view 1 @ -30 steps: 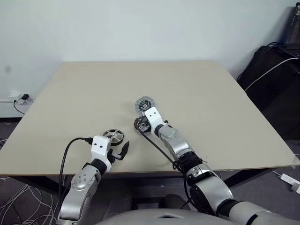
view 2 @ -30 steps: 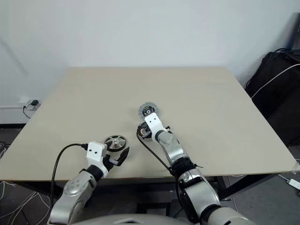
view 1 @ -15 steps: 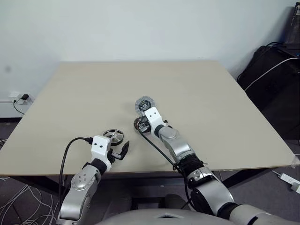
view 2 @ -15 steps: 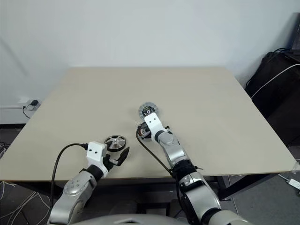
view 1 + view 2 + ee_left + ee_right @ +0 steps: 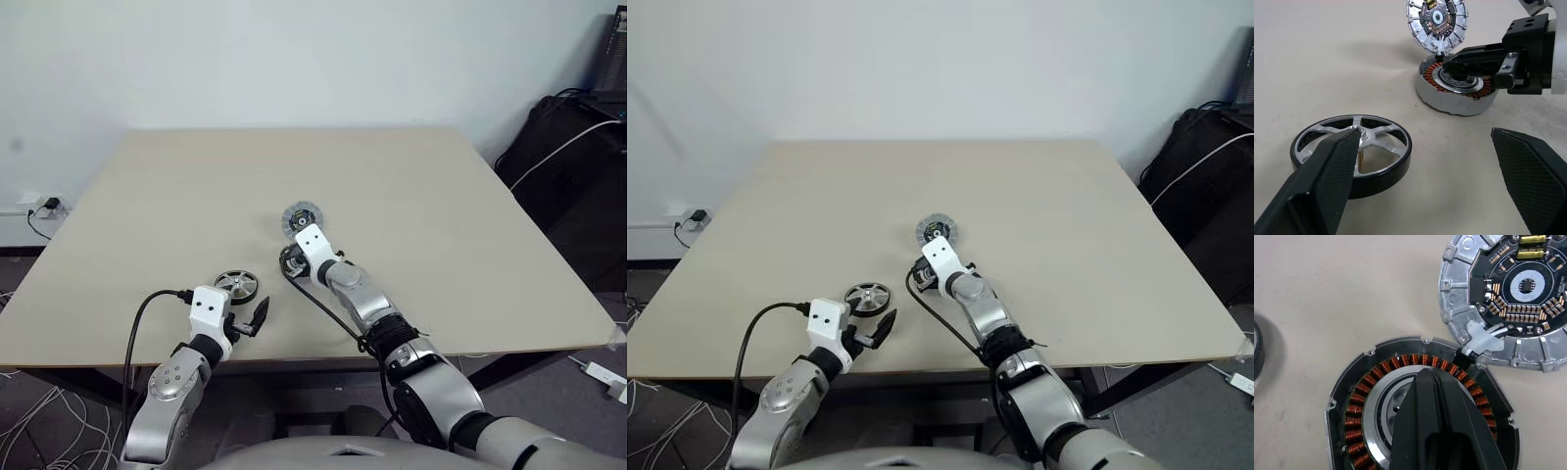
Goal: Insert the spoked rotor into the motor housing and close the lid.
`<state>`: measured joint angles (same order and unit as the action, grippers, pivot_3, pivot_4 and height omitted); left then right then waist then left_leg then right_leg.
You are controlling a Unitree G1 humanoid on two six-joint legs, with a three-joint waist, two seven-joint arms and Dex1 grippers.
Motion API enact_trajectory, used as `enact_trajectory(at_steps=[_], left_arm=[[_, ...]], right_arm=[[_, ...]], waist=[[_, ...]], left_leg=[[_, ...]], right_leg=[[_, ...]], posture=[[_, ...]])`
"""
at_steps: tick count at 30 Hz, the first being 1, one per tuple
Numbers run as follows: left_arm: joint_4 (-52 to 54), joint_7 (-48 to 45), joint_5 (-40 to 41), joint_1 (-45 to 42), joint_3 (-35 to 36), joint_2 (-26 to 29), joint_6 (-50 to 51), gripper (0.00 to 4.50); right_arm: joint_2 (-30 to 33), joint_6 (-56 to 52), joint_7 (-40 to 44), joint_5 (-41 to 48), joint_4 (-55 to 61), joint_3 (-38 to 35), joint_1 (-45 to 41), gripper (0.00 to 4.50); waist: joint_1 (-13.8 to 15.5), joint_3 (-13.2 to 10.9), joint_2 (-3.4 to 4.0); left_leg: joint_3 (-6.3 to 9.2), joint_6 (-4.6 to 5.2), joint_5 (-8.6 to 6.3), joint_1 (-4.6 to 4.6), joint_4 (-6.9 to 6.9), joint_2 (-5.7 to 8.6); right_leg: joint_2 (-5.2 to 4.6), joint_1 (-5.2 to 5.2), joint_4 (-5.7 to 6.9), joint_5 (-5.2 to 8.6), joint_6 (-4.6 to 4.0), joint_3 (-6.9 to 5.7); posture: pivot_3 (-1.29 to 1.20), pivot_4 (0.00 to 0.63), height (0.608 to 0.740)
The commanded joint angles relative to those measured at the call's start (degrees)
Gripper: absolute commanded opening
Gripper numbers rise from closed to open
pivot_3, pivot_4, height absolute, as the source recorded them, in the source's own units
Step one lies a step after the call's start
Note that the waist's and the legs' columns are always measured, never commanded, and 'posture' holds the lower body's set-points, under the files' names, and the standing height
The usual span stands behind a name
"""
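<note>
Neither step is done: your shut right gripper (image 5: 1432, 423) is sitting over the round copper-wound motor housing (image 5: 1457, 88), your left gripper (image 5: 1425, 171) is gaping wide beside the silver spoked rotor (image 5: 1352, 154) on the desk (image 5: 411, 186), and the round silver-grey lid (image 5: 1437, 22) is lying open.

Both head eyes look forward and down from above the counter (image 5: 411, 196), taking in its whole top. The left wrist camera sits low and close, facing the motor housing (image 5: 1457, 90). The right wrist camera hangs just above that same housing, shared by all views.
</note>
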<state>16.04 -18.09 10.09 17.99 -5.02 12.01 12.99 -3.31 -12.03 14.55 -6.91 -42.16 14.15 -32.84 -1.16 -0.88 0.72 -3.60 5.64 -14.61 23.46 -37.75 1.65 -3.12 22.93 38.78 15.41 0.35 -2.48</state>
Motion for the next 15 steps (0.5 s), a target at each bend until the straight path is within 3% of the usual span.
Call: enact_trajectory(at_steps=[1, 15], left_arm=[[3.54, 0.34, -0.18, -0.39, 0.11, -0.27, -1.15, 4.50], [2.75, -0.29, -0.01, -1.46, -0.53, -0.24, -0.88, 4.50]], right_arm=[[-0.16, 0.95, -0.42, -0.25, -1.39, -0.58, -1.50, 0.03], [0.56, 0.77, 1.38, 2.05, 11.02, -1.95, 1.75, 0.03]], waist=[[0.00, 0.00, 0.00], [-0.01, -0.01, 0.01]], left_leg=[[0.00, 0.00, 0.00, 0.00, 0.00, 0.00], [0.00, 0.00, 0.00, 0.04, 0.03, 0.00]], right_leg=[[0.00, 0.00, 0.00, 0.00, 0.00, 0.00], [0.00, 0.07, 0.00, -0.02, 0.03, 0.00]], posture=[[0.00, 0.000, 0.740], [0.00, 0.000, 0.740]])
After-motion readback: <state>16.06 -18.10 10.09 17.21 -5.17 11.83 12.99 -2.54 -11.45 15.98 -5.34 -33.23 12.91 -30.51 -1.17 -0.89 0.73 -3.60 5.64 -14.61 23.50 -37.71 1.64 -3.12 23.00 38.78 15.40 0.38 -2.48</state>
